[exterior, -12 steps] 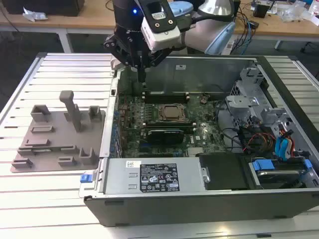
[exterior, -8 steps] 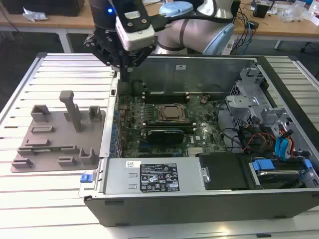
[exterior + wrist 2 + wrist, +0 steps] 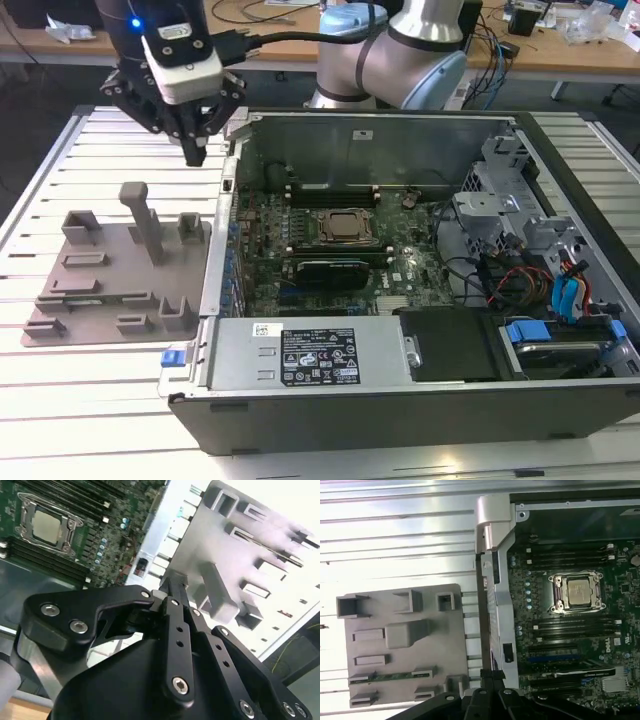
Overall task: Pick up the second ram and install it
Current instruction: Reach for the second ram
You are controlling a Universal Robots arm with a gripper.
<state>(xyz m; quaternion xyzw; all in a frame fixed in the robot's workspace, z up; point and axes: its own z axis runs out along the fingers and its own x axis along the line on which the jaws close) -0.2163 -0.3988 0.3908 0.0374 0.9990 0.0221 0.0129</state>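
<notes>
The second ram [image 3: 390,676] stands on its long edge in the grey tray [image 3: 451,645], a thin green strip resting across low holders along one edge. Its two ends are tucked into the holders, so only the middle run shows plainly. The tray sits on the slatted table [image 3: 100,400], just beside the open computer case [image 3: 400,405] on the exterior view's left, and an upright peg [image 3: 148,225] stands up from it.

The gripper [image 3: 195,152] hangs in the air above the far end of the tray, near the case's corner and well apart from the stick. In the second wrist view, the gripper [image 3: 172,583] has its jaws drawn together to a narrow point, and I see nothing held between them. Its inner faces are hidden by its own black links.

Inside the case, the motherboard [image 3: 300,290] lies face up with the processor socket [image 3: 345,228] near its middle and long black slots on either side. I cannot tell whether any slot already holds a stick. The arm [image 3: 410,50] is cut off by the picture's upper edge in the exterior view.
</notes>
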